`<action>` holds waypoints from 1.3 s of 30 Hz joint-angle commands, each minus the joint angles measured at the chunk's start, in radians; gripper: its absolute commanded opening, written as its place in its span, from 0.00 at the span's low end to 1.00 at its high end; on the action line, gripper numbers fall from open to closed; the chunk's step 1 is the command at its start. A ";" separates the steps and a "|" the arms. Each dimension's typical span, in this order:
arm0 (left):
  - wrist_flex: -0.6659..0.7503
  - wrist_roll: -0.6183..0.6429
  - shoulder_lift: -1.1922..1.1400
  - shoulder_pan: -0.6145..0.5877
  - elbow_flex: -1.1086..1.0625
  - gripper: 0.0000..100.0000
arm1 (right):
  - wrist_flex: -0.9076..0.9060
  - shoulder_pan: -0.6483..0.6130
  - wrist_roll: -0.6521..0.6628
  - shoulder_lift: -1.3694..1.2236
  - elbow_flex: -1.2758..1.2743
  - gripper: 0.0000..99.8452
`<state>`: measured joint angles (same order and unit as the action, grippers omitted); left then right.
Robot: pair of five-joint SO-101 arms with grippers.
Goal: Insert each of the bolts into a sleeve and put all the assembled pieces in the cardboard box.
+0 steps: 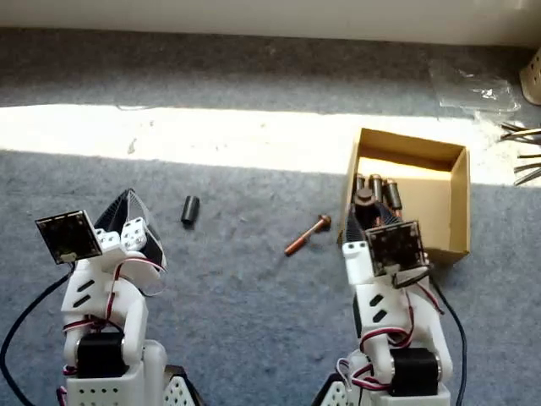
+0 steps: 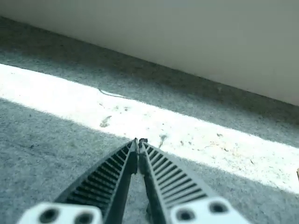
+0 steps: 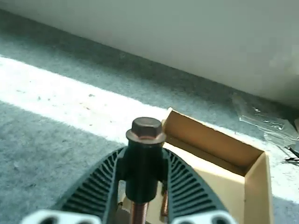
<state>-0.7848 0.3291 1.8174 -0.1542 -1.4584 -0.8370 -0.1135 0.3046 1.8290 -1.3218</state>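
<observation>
My right gripper (image 3: 142, 165) is shut on an assembled piece (image 3: 144, 154), a black sleeve with a copper bolt through it, head up. In the high view that gripper (image 1: 365, 210) hangs over the near left part of the cardboard box (image 1: 456, 211), where several assembled pieces (image 1: 385, 189) lie. A loose copper bolt (image 1: 307, 235) rests on the carpet left of the box. A black sleeve (image 1: 190, 210) lies farther left, just right of my left arm. My left gripper (image 2: 139, 148) is shut with nothing in it, raised above the carpet.
A bright sunlit strip (image 1: 186, 135) crosses the grey carpet behind the parts. A clear plastic bag (image 1: 473, 85) and some dark metal rods (image 1: 522, 152) lie at the far right behind the box. A wall (image 2: 187, 37) bounds the far side.
</observation>
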 commanded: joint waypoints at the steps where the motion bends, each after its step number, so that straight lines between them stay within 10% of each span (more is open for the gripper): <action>1: 0.000 0.003 0.007 -0.010 -0.005 0.03 | 0.002 0.091 0.018 0.001 0.125 0.00; 39: 0.002 -0.150 0.007 0.094 -0.065 0.03 | 0.249 0.346 0.097 -1.860 0.955 0.00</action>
<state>-0.7848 0.1834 1.8174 -0.0775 -1.5321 -0.6160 0.2225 0.3844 0.0107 -0.4749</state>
